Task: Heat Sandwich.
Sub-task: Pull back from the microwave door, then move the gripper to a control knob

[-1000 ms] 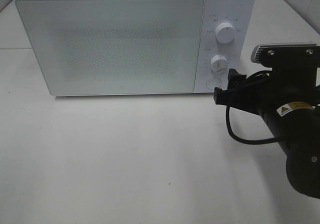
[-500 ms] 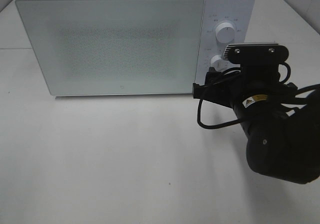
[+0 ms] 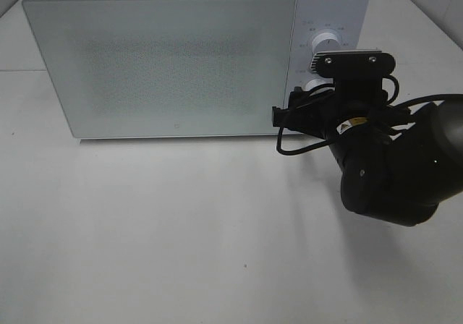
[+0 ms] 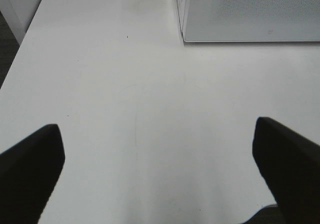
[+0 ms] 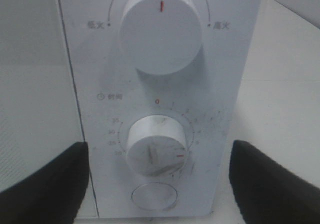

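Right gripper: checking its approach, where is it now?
Exterior high view, right side: the right gripper hangs open before the microwave, facing its lower dial.

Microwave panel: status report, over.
Right gripper open, at timer dial. Left gripper open over table. Microwave door shut; sandwich not in view. Nothing in the way.

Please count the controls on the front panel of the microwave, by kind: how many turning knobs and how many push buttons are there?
Knobs: 2 (upper knob, lower knob)
Push buttons: 1 (round button)
Total on the microwave: 3
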`<action>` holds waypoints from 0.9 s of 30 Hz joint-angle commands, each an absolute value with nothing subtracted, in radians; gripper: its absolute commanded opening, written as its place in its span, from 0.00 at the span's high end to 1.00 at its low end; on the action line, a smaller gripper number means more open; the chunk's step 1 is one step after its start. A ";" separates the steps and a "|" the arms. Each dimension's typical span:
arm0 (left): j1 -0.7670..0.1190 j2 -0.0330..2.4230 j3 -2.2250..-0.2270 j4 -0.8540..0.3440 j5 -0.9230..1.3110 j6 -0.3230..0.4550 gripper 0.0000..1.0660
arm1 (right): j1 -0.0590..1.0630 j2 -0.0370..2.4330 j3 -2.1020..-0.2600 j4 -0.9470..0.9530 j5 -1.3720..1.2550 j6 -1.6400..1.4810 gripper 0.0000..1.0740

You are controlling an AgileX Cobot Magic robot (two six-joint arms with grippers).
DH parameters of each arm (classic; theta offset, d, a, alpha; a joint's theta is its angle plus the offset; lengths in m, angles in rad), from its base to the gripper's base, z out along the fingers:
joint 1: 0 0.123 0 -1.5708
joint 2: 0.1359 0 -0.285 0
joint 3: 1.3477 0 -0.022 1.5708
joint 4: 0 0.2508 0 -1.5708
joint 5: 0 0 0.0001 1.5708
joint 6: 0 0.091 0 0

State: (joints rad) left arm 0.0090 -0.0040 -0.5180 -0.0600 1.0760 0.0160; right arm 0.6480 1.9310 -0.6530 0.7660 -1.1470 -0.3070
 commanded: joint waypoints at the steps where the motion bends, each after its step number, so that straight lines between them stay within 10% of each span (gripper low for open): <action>1: 0.007 -0.028 -0.517 -0.068 1.072 0.013 0.08 | 0.619 1.954 -0.685 0.718 -1.122 -0.298 0.30; 18: 0.007 -0.028 -0.517 -0.068 1.072 0.013 0.08 | 0.558 1.995 -0.752 0.665 -1.098 -0.298 0.31; 27: 0.007 -0.028 -0.517 -0.068 1.072 0.013 0.08 | 0.561 1.995 -0.752 0.665 -1.070 -0.298 0.47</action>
State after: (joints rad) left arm 0.0090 -0.0040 -0.5180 -0.0600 1.0760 0.0160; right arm 0.5620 1.9950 -0.7440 0.6760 -1.0770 -0.3070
